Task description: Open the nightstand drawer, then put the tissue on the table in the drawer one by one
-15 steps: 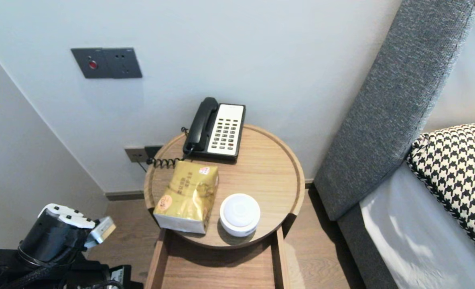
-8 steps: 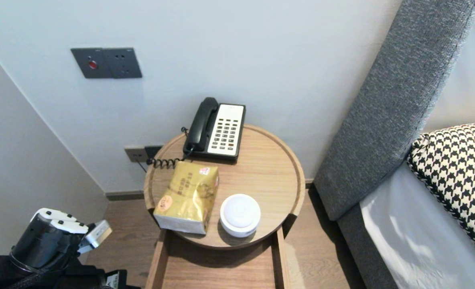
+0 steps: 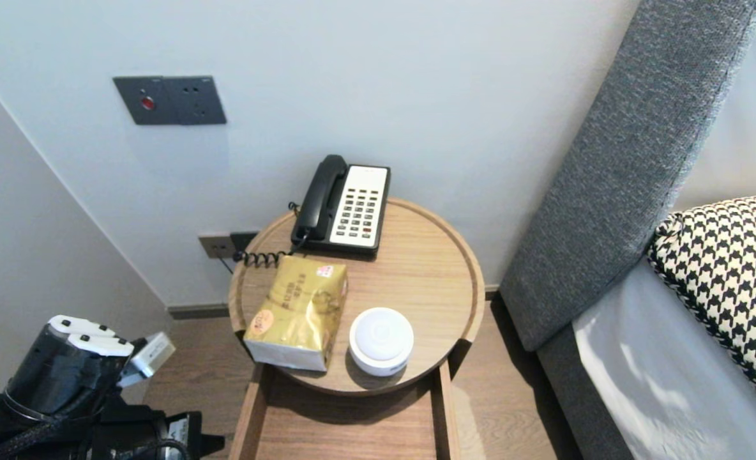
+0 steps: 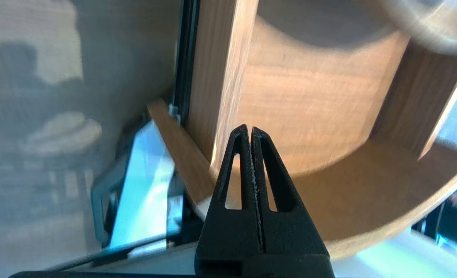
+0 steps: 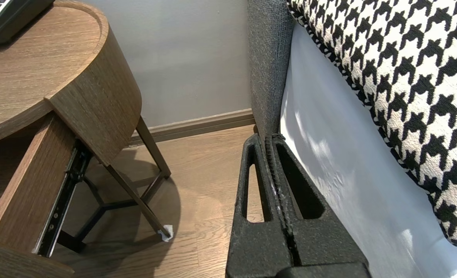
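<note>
Black left jaws together, empty, apparently near drawer (image 4: 219,73).

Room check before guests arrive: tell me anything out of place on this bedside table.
The drawer under the round tabletop stands pulled out. The gold tissue pack lies askew at the front rim. The left pincer, shut, hovers by the drawer's side wall. Nothing looks spilled or damaged.

Drawer (image 3: 346,428) open, interior free; side wall (image 4: 217,77) just before left pincer (image 4: 250,131).

Left gripper (image 4: 250,129) closed, low at left; right gripper (image 5: 267,137) closed, parked.
</note>
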